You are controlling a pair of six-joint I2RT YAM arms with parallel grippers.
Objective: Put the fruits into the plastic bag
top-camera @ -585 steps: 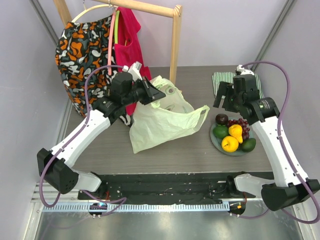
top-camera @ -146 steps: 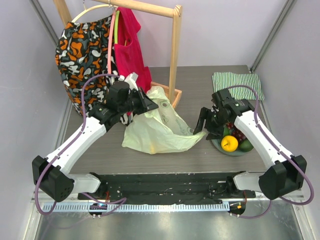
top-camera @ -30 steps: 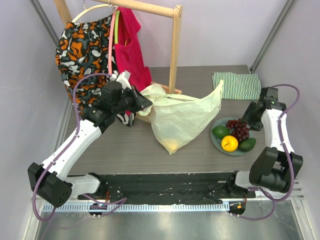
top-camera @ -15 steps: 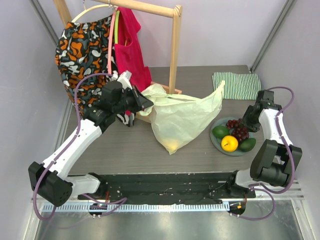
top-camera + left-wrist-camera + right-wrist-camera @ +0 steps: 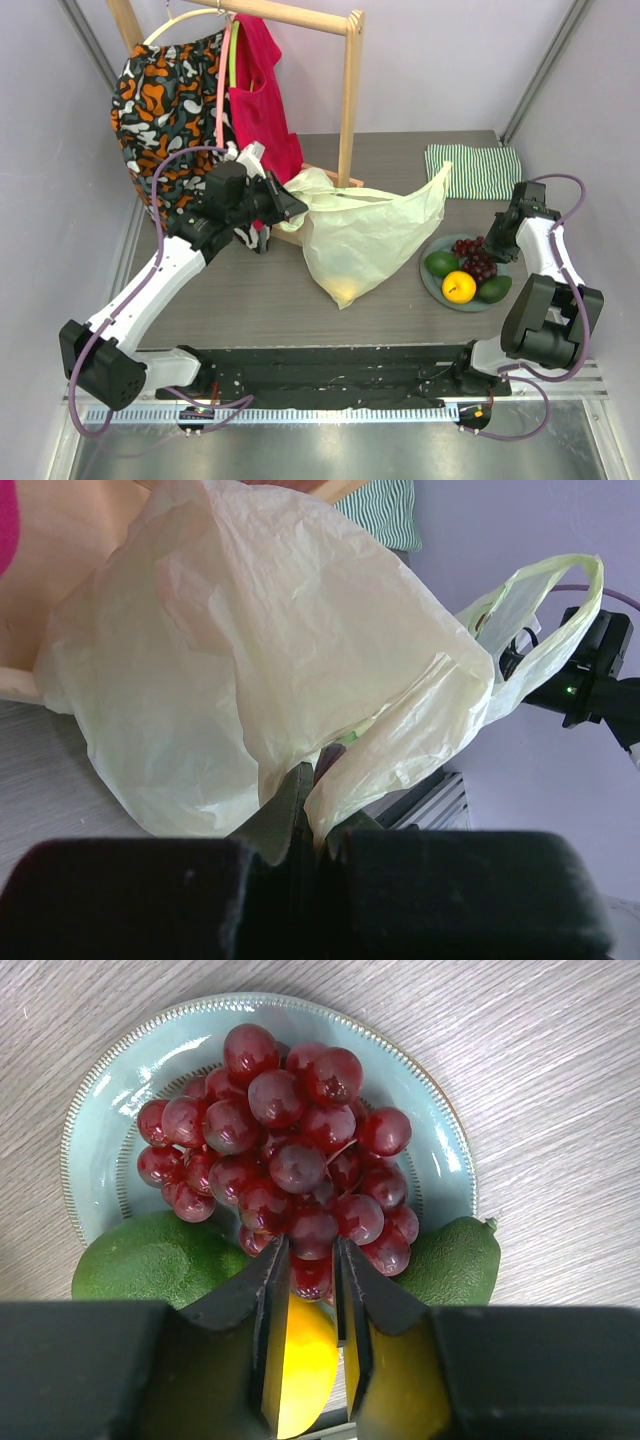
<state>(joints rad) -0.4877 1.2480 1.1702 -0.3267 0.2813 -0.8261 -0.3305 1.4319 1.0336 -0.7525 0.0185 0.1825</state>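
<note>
Top external: holds bag (image 5: 370, 235) up left of plate (image 5: 100, 1130), edge pinched in left fingers (image 5: 300, 808), yellowish lump (image 5: 345, 290) inside. Closes right fingers (image 5: 278, 1265) on plate's grapes (image 5: 285, 1150), beside avocados (image 5: 160, 1260), apple (image 5: 459, 287). Looks mostly undone.

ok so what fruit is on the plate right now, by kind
grape bunch: 1
avocados: 2
yellow apple: 1
total: 4

A wooden rack (image 5: 350, 90) stands far left on the grey table (image 5: 250, 300), with a red garment (image 5: 262, 100) and an orange-black patterned one (image 5: 165, 90) hanging from it. A striped cloth (image 5: 480, 170) lies far right, a plate (image 5: 440, 1165) nearer.
</note>
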